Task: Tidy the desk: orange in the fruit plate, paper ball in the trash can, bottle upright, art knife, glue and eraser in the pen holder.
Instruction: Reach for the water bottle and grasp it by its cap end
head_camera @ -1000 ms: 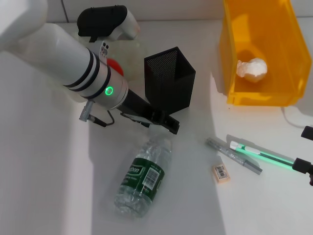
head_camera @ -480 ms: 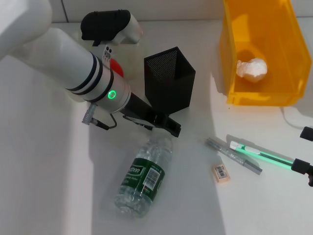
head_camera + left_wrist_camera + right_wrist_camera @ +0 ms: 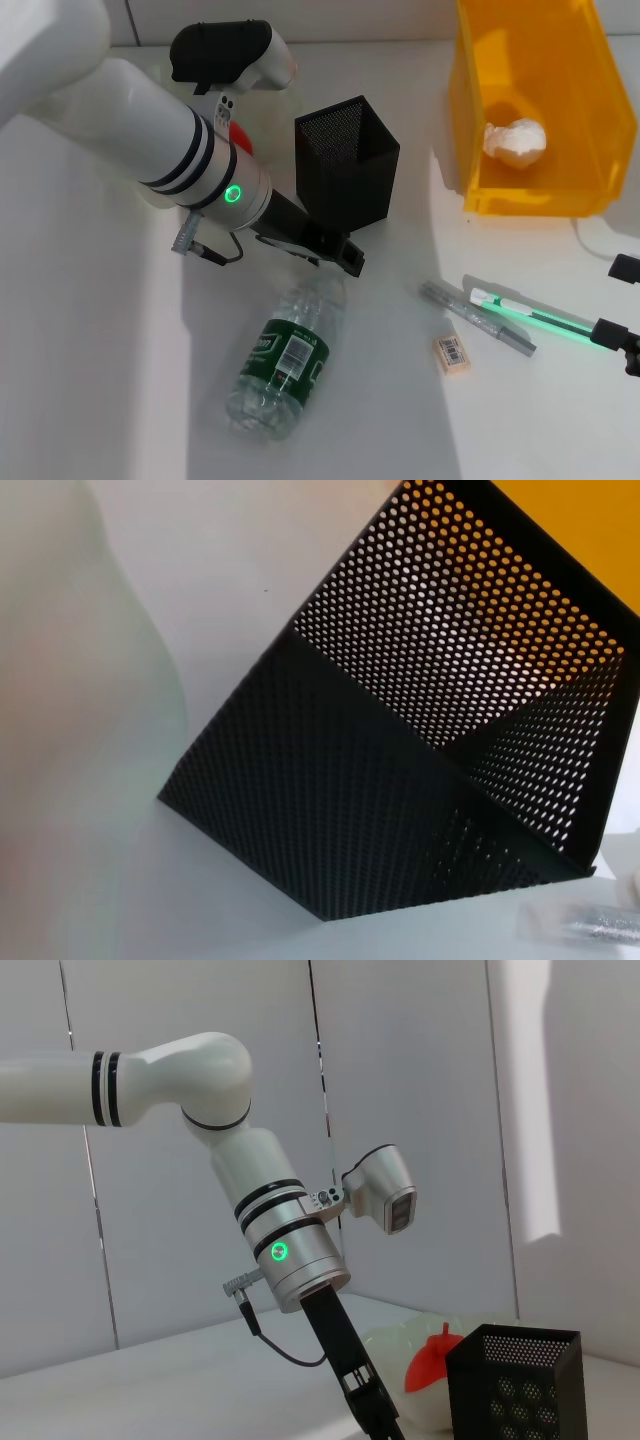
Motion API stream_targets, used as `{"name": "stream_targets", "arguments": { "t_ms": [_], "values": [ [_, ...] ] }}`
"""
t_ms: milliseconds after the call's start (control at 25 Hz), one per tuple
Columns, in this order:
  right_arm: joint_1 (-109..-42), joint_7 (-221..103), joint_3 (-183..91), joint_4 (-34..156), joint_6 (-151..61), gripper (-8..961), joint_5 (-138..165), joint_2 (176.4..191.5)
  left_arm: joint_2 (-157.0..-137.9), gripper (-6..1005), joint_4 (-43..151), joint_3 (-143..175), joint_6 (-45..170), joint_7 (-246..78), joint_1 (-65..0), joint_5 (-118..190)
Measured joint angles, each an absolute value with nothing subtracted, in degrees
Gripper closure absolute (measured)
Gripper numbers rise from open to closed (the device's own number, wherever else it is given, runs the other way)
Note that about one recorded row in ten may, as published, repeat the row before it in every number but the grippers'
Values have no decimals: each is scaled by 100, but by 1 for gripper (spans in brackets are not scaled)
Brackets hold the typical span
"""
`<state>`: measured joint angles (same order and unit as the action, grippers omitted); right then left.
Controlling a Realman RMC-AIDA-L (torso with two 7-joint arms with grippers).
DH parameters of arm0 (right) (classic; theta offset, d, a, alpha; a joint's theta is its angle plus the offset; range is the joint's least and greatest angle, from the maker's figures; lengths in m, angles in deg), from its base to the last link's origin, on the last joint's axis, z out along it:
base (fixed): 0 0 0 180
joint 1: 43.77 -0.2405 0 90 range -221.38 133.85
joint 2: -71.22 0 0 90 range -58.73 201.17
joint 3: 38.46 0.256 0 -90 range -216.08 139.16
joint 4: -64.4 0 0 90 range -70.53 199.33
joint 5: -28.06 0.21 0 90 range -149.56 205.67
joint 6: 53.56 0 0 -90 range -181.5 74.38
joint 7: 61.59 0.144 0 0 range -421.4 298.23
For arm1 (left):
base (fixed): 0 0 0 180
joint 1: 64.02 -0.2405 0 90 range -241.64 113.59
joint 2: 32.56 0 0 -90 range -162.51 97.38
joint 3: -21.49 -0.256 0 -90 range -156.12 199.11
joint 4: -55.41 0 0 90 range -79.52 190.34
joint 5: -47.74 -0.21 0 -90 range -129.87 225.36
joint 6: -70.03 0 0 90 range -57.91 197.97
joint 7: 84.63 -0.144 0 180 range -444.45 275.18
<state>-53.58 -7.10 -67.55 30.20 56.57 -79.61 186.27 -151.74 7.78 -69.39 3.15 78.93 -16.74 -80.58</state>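
Observation:
The clear bottle with a green label lies on its side on the white desk, its neck pointing toward the left gripper, which hovers right at the neck beside the black mesh pen holder. The orange rests in the pale fruit plate, mostly hidden behind the left arm. A paper ball lies in the yellow trash can. The grey glue, green art knife and eraser lie on the desk. The right gripper sits open at the right edge.
The left arm's white forearm crosses the back left of the desk above the plate. A thin cable runs along the desk below the trash can. Bare desk lies to the left of the bottle.
The bottle has rolled and swung slightly, its base moving toward the near left, barcode now facing up. The left gripper has shifted a little by the bottle's neck.

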Motion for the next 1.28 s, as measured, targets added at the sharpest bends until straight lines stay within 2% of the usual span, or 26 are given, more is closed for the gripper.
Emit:
{"name": "stream_targets", "arguments": {
  "t_ms": [320,1080,1280],
  "values": [
    [-5370,-710,-6755,3025,5585,233,-7961,18627,-15174,513,779,-6938,324,7867,-1674,-8057],
    [-5382,-710,-6755,3067,5526,233,-7961,18643,-15174,546,826,-6884,402,7639,-1737,-7984],
    [-5406,-710,-6755,3149,5506,233,-7955,18630,-15127,547,526,-6625,192,7053,-2197,-7442]
  ]
}}
